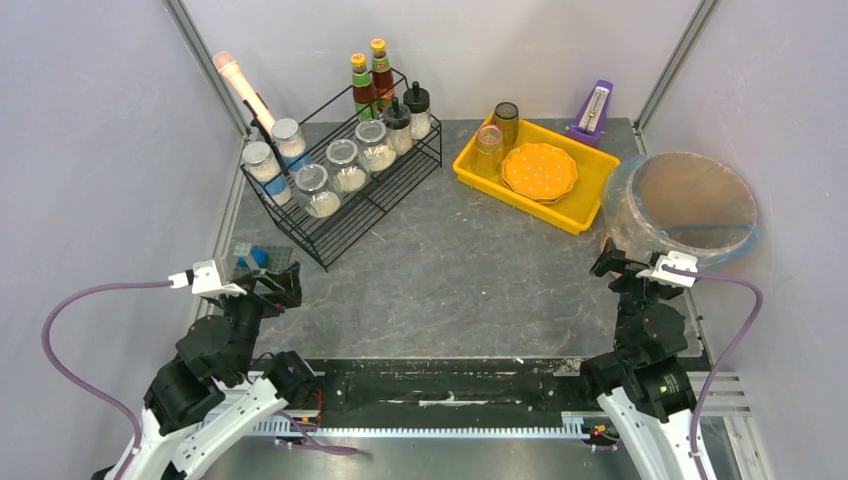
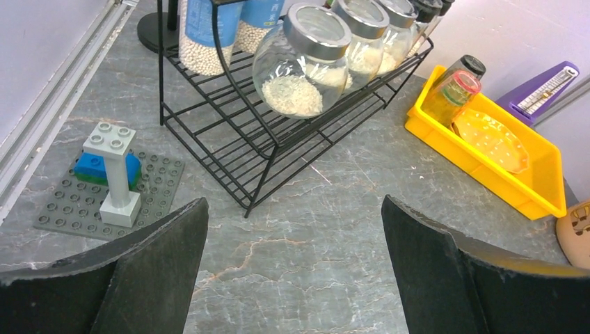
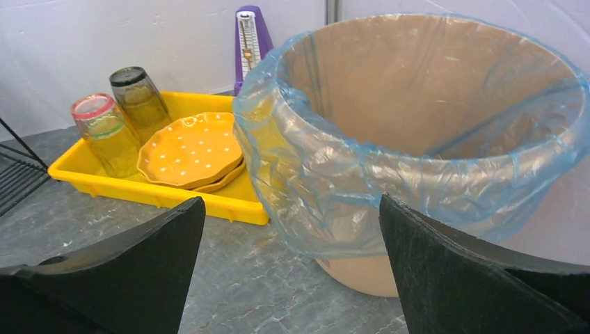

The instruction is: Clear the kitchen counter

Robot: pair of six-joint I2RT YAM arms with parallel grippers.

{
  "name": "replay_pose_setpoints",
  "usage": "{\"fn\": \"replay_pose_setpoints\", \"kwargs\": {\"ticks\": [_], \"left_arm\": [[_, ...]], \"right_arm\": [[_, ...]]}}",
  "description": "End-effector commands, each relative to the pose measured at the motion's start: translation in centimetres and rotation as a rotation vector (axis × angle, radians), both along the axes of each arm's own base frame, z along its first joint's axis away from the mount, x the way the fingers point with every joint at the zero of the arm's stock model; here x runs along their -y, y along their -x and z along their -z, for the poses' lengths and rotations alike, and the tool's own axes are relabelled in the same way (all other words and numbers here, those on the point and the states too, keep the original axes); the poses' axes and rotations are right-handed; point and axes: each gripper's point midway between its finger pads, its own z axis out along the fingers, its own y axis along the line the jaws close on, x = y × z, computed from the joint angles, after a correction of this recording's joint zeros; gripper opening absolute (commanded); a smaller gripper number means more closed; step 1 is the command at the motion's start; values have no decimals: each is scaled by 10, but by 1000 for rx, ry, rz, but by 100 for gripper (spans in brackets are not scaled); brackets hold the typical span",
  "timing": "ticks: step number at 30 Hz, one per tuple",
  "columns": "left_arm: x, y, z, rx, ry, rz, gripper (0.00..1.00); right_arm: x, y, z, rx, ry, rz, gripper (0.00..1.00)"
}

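The kitchen counter [image 1: 470,275] is a dark-grey veined slab. My left gripper [image 1: 272,287] hovers over its near-left corner, open, with only bare stone between its fingers [image 2: 167,264]. A grey studded baseplate [image 2: 66,209] with a blue brick and a grey brick post [image 2: 115,174] lies just ahead-left of it. At the near right my right gripper [image 1: 622,268] is also open and holds nothing, facing a tan bin [image 3: 431,125] lined with a clear bluish bag.
A black wire rack [image 1: 350,200] with glass jars and sauce bottles stands at the back left. A yellow tray [image 1: 580,215] at the back holds orange plates [image 1: 540,170] and two upturned glasses. A purple metronome [image 1: 596,110] sits behind it.
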Motion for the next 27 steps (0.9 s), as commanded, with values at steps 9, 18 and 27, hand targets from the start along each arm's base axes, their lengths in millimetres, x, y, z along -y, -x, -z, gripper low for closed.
{"fn": "replay_pose_setpoints", "kwargs": {"ticks": [9, 18, 27], "left_arm": [[-19, 3, 38, -4, 115, -127, 98], [-23, 3, 40, -3, 126, -152, 98], [-23, 2, 41, -8, 119, -151, 98]], "right_arm": [[12, 6, 32, 19, 0, 65, 98], [10, 8, 34, 42, -3, 61, 98], [7, 11, 30, 83, -15, 41, 98]]}}
